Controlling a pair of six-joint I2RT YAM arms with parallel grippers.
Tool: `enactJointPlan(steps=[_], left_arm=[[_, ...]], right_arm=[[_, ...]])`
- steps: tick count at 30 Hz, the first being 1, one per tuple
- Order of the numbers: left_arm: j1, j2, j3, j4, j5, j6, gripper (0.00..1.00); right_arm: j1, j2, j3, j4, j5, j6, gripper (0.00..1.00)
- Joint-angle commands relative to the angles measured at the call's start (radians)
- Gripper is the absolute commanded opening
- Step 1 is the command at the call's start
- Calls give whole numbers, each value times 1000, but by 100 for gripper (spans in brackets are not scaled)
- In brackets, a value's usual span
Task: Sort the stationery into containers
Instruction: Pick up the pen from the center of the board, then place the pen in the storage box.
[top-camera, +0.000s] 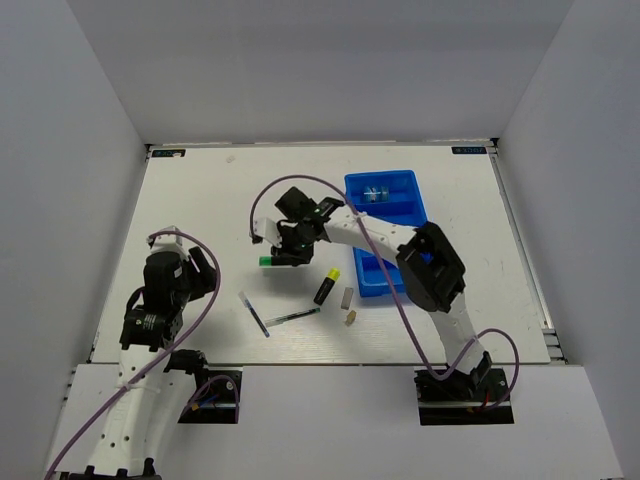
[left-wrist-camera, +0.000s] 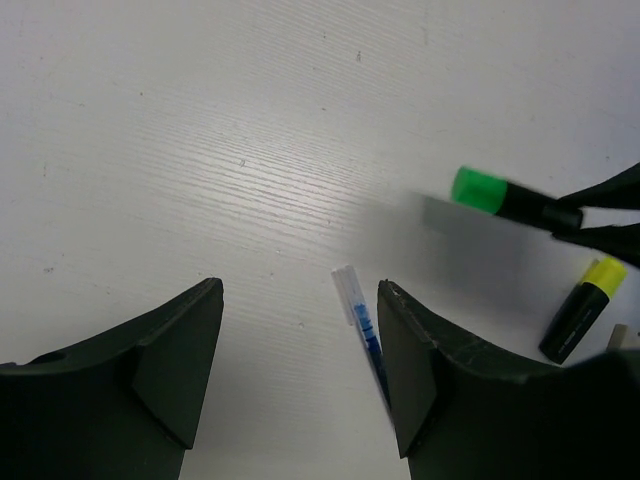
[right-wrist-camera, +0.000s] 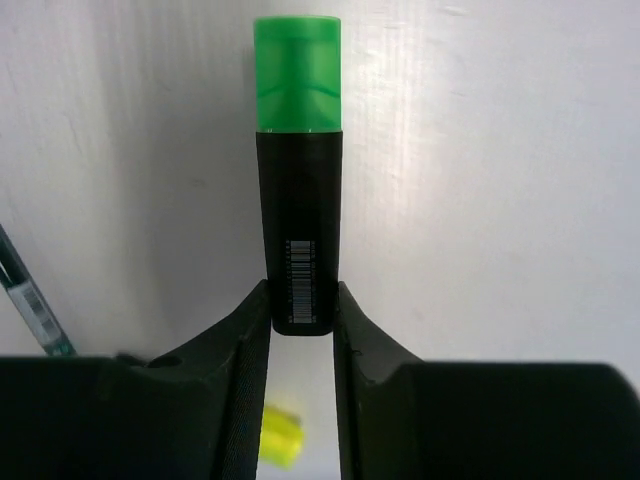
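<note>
Your right pincer (right-wrist-camera: 302, 305) is clamped on the tail end of the green highlighter (right-wrist-camera: 299, 190), which juts straight ahead of it, likely light, stiff and slick, so you'd grip safer nearer mid-barrel.

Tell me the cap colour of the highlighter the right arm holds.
Bright green cap on the black highlighter; the right wrist view shows it best.

barcode (right-wrist-camera: 302, 272) on green highlighter (right-wrist-camera: 299, 180), digits too small to read
</note>
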Motion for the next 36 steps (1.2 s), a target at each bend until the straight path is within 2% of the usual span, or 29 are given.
enactJointPlan(steps=[1, 2, 5, 6, 8, 9, 10, 13, 16, 18, 20, 25, 30, 36], left_arm=[[6, -2, -12, 24, 36, 9, 73], [6, 1, -12, 24, 39, 11, 73], [6, 10, -20, 49, 98, 23, 72], [-1, 13, -26, 58, 168, 26, 71], [-10, 39, -32, 101, 234, 54, 58], [-22, 50, -32, 118, 321, 55, 51], [-28, 81, -26, 126, 346, 57, 36], [-60, 177, 20, 139, 466, 68, 20], [-100, 282, 83, 141, 498, 65, 22], [-148, 346, 103, 129, 495, 68, 25], [-192, 381, 137, 129, 427, 75, 31], [-330, 423, 148, 100, 331, 97, 38], [-361, 428, 126, 90, 294, 108, 44], [-369, 454, 140, 89, 312, 115, 52]], right_arm=[[-28, -191, 91, -38, 88, 15, 0], [-34, -208, 101, -49, 110, 1, 0], [-65, -304, 63, -43, 300, -103, 0], [-89, -323, 49, -29, 367, -120, 0], [-160, -413, -43, -3, 464, -154, 0], [-182, -436, -84, 20, 477, -160, 0], [-226, -459, -106, 26, 490, -170, 0], [-358, -568, -203, 40, 521, -263, 0], [-434, -627, -312, 48, 489, -403, 0], [-462, -636, -379, 35, 414, -527, 0], [-516, -615, -410, 38, 361, -618, 0], [-545, -550, -401, 57, 265, -723, 0], [-568, -486, -373, -3, 152, -850, 0], [-568, -414, -389, 66, 178, -929, 0]])
